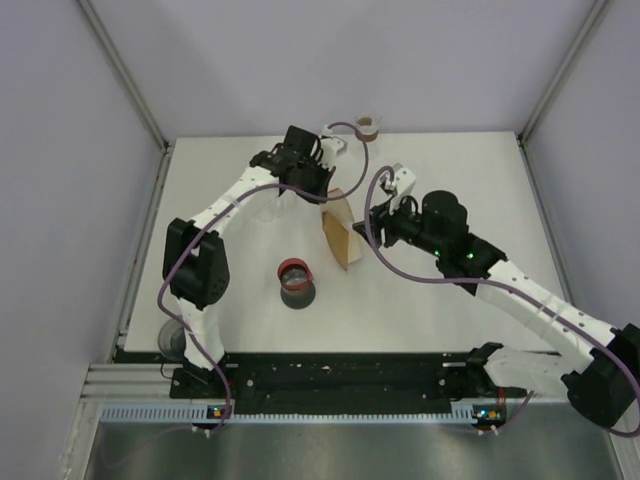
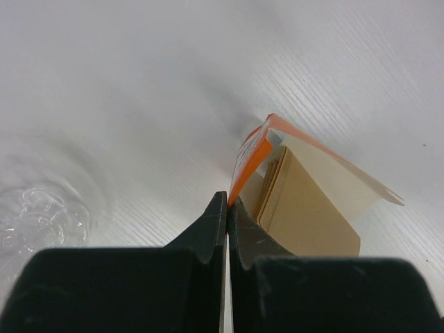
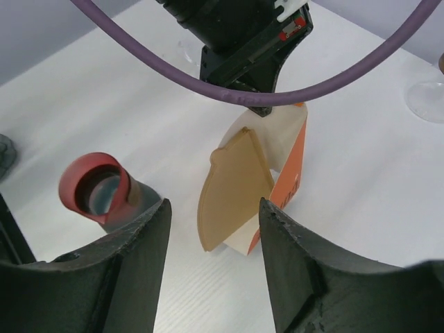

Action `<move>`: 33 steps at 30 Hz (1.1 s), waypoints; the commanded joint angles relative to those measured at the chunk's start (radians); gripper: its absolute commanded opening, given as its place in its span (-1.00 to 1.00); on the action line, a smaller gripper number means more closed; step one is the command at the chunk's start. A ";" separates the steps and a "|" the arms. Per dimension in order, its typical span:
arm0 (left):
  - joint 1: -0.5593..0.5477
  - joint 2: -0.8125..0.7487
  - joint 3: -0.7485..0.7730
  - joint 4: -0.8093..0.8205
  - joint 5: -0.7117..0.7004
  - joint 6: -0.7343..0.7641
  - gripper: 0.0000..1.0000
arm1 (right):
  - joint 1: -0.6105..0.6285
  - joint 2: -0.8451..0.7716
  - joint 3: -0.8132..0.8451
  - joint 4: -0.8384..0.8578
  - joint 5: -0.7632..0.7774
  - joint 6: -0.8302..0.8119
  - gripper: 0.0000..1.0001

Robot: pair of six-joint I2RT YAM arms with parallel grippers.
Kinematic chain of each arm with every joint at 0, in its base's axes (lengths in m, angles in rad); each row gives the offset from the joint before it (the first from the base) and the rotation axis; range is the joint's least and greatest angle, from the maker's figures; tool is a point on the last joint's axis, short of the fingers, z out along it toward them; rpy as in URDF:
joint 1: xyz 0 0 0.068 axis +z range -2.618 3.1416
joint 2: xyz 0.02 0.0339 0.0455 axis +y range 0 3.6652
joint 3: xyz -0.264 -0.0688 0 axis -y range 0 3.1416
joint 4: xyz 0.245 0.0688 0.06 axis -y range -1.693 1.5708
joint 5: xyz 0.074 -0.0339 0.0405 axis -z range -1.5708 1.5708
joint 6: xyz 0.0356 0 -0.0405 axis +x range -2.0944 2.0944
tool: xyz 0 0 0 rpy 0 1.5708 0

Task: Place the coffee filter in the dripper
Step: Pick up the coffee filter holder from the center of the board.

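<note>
Filter (image 3: 232, 187): brown paper, standing on edge in the open side of its pack (image 3: 288, 149), above mid-table. I see more brown filters stacked behind it in the left wrist view.

Pack: white and orange card, held up off the table (image 1: 450, 180), with its open side facing my right arm.

Left gripper (image 2: 227, 208): jaws closed tight on the orange top edge of the pack.

Right gripper (image 3: 214, 205): jaws apart and holding nothing. It is higher than the filter and just in front of it, and I see no contact.

Red-rimmed pot (image 3: 97, 191): dark body, standing near the pack on its left.

Clear ribbed vessel (image 2: 38, 222): on the table beside the left gripper, apart from the pack.

Glass (image 1: 367, 126): at the far edge, with something brown inside that I cannot make out.
</note>
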 commanded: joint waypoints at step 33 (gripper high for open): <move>-0.085 -0.272 0.050 -0.156 0.090 -0.191 -1.00 | 0.106 0.086 -0.006 -0.028 0.032 0.104 -0.28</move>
